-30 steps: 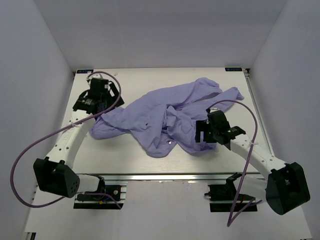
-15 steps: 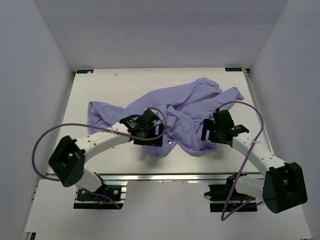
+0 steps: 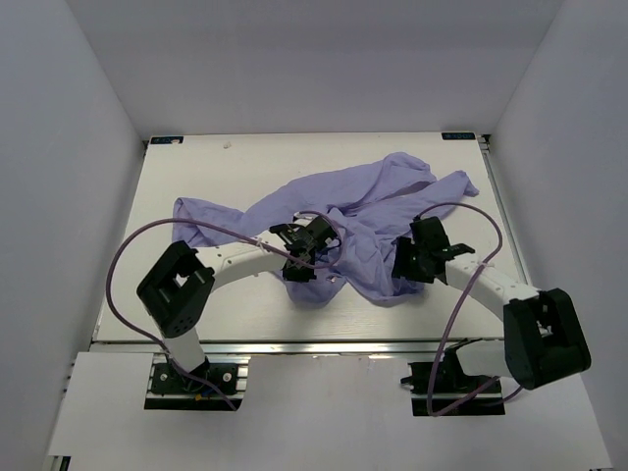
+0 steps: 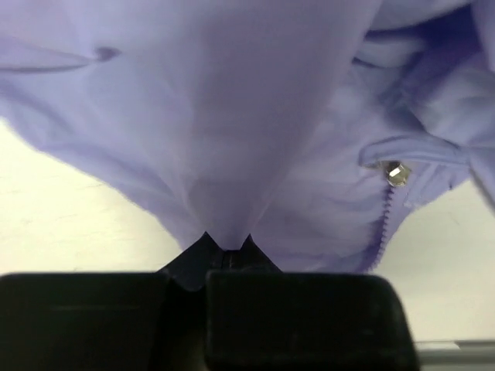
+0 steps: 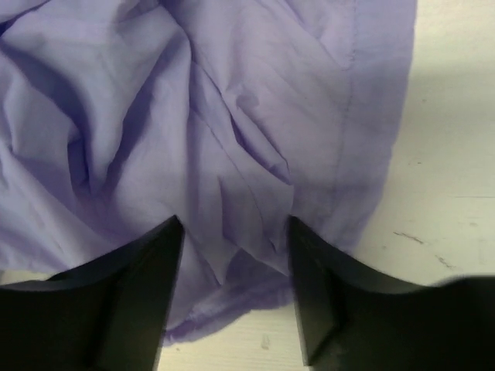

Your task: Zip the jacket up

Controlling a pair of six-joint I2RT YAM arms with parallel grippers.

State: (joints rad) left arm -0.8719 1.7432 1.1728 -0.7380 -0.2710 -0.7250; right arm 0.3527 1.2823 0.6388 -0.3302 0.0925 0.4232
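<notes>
We see the jacket [image 3: 353, 211] sprawled crumpled on the tabletop [image 3: 196, 167], long axis running left to far right, left jaws pinching a fold, right jaws open over its edge.

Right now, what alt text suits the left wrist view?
The left gripper is shut on a tented fold of the lavender jacket. At frame right, a silver metal piece sits atop a line of zipper teeth, over the pale table.
</notes>
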